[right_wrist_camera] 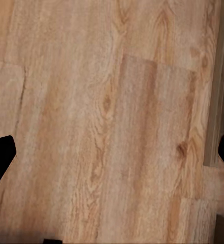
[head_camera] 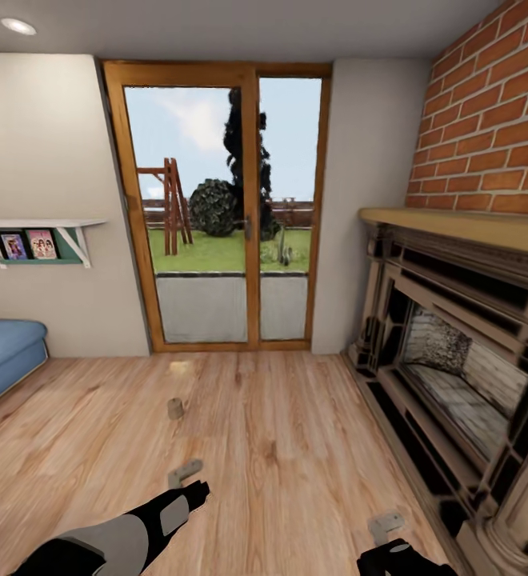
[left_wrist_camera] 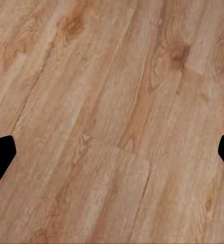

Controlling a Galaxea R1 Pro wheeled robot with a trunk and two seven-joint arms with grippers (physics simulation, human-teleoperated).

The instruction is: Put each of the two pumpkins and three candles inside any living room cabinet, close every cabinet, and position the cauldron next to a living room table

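One stubby tan candle (head_camera: 175,409) upright on bare wood floor (head_camera: 296,448), ahead of left gripper (head_camera: 186,474). Probably light, rigid, matte; best pinched across its round sides. Both grippers' jaws wide apart, holding nothing.

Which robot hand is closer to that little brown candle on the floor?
Left. The left gripper is just short of the candle, almost straight in line with it. The right gripper is lower and far off toward the fireplace.

Black and grey left arm (head_camera: 128,536) reaching forward, low; pale grey left gripper (head_camera: 186,470) at its tip, jaws spread wide, holding nothing. Pale grey right gripper (head_camera: 386,525) likewise parted, above black right wrist (head_camera: 400,558).
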